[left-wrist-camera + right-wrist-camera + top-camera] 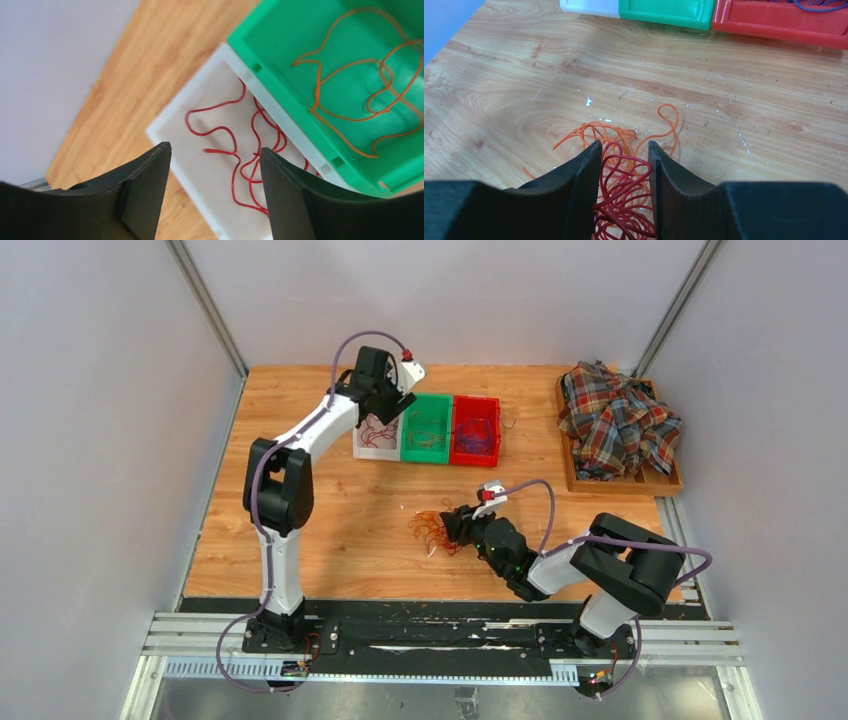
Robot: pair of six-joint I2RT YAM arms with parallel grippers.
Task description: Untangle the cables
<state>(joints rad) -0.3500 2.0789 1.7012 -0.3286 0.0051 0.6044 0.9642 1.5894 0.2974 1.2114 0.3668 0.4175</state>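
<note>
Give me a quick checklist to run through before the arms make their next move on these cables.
1. The left gripper is open and empty above the white bin: ok.
2. The red cables lie inside the white bin: ok.
3. The orange cables lie inside the green bin: ok.
4. The right gripper straddles red loops of the tangle on the table: ok.
5. The right gripper has a firm hold on those loops: cannot tell.
6. Red and orange strands in the tangle are separated: not ok, they are intertwined.
</note>
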